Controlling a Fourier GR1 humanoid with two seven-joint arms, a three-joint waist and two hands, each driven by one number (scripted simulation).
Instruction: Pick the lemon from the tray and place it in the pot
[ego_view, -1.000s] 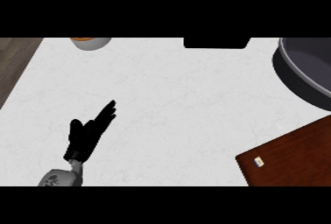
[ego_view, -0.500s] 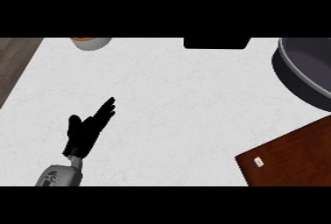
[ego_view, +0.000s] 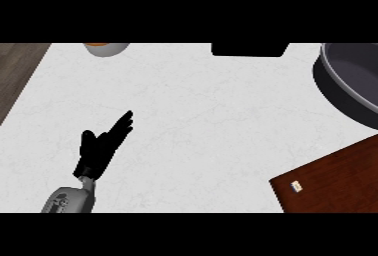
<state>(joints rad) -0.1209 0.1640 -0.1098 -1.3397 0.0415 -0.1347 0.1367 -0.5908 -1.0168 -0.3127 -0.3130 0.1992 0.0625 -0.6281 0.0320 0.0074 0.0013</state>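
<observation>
White marble counter (ego_view: 207, 125), seen from above; a strip of brown wood floor (ego_view: 16, 70) at far left.

Left hand (ego_view: 100, 150), lower left of the counter: black, fingers straight and held together, pointing up and right; thumb set apart. Holds nothing. Grey forearm (ego_view: 72, 199) below it.

Small grey bowl (ego_view: 107, 48) with orange contents, at the counter's top edge, above the hand and well apart from it.

Black rectangular object (ego_view: 249, 49), top edge, right of the bowl.

Dark grey pot (ego_view: 353, 82), upper right, cut off by the frame.

Brown wooden tray (ego_view: 336, 182), lower right, below the pot, with a small white tag (ego_view: 297, 186). Lemon not visible on the part shown. Right hand not in view.
</observation>
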